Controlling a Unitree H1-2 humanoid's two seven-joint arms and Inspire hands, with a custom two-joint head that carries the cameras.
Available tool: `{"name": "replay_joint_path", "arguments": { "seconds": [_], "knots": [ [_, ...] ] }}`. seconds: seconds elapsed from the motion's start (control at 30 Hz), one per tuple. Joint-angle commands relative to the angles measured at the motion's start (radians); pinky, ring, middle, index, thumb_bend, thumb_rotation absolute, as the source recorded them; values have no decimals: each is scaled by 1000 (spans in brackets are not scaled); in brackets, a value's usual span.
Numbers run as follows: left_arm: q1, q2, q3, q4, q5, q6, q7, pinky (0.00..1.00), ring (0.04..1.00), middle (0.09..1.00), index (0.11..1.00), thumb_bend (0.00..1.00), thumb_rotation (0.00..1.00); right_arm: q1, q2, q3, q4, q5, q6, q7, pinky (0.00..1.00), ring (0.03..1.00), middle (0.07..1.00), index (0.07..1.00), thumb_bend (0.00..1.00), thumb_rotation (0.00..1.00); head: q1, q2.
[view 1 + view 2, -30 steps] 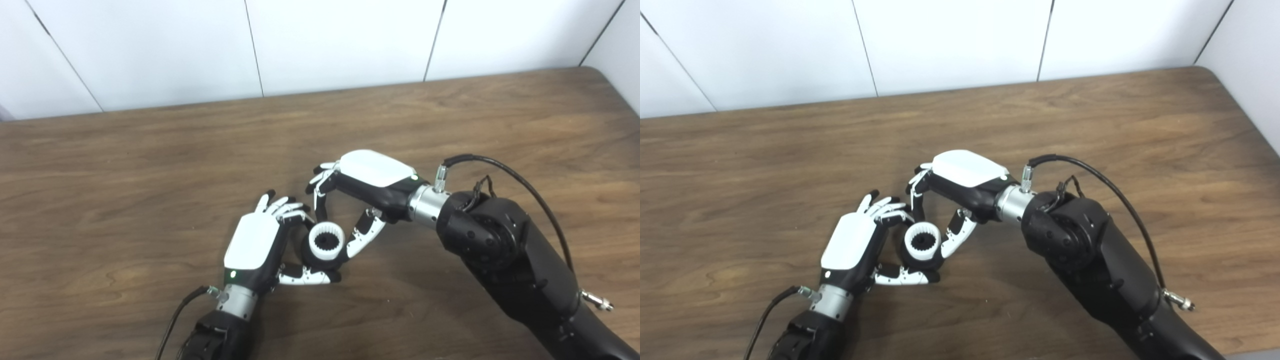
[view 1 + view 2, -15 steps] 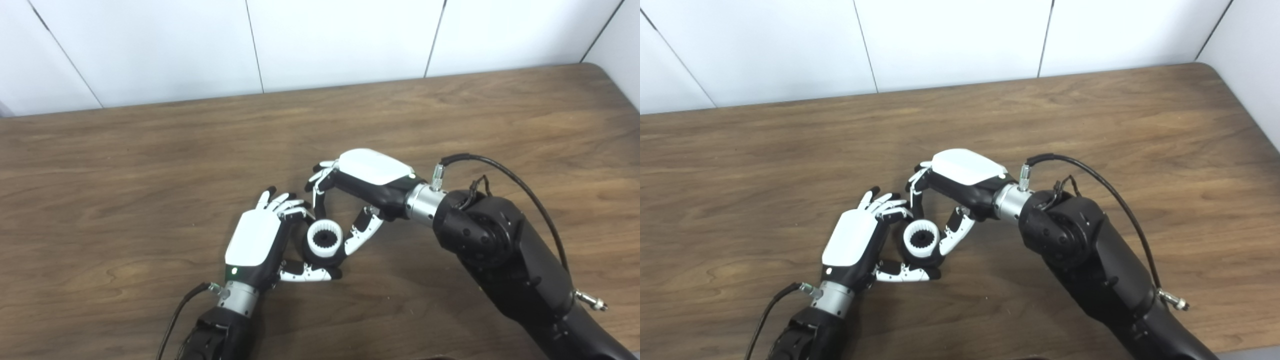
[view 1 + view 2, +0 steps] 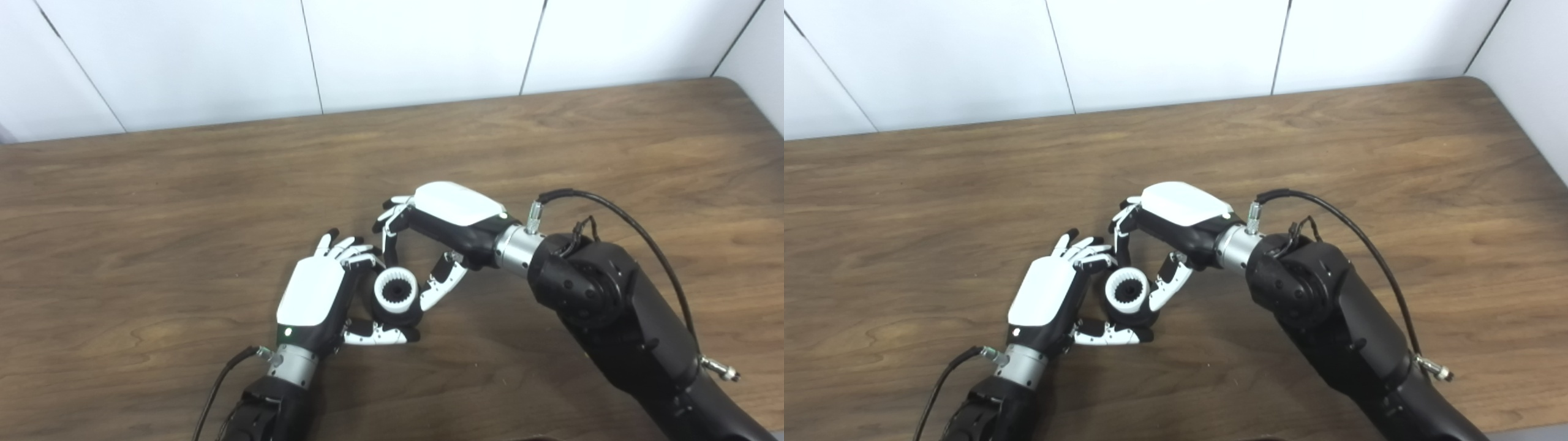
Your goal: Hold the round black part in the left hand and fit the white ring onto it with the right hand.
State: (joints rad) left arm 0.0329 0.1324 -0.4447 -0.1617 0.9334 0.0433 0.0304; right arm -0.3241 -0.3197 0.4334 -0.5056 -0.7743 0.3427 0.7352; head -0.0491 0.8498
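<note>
My left hand (image 3: 312, 294) is shut on the round black part (image 3: 392, 316) near the middle of the wooden table, thumb under it and fingers curled behind it. The white ring (image 3: 396, 290), toothed on the inside, sits on top of the black part; it also shows in the right eye view (image 3: 1127, 290). My right hand (image 3: 450, 211) reaches in from the right. Its thumb rests against the ring's right side and its fingers come down at the ring's upper left, so it pinches the ring. Most of the black part is hidden by the ring and the fingers.
The brown wooden table (image 3: 184, 184) runs to a white panelled wall (image 3: 392, 49) at the back. Its right end rounds off near a side wall (image 3: 1531, 79). My right forearm (image 3: 612, 306) with a black cable lies across the right foreground.
The camera shifted slightly. My right hand has moved only very slightly to the left, its thumb still against the ring. My left hand keeps its hold on the black part.
</note>
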Motion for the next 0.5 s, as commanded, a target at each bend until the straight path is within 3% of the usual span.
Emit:
{"name": "replay_joint_path", "arguments": {
  "seconds": [0.0, 0.47],
  "knots": [
    [3, 2, -9, -6, 21, 7, -18, 1000, 880, 780, 486, 522, 50, -20, 7, -12, -13, -7, -21, -23, 900, 928, 813, 482, 525, 137, -1, 2],
    [3, 7, -7, -8, 19, 2, -17, 1000, 882, 779, 486, 521, 51, -16, -4, -17, -1, -7, -21, -24, 879, 929, 802, 482, 525, 136, -2, 6]
  ]
}}
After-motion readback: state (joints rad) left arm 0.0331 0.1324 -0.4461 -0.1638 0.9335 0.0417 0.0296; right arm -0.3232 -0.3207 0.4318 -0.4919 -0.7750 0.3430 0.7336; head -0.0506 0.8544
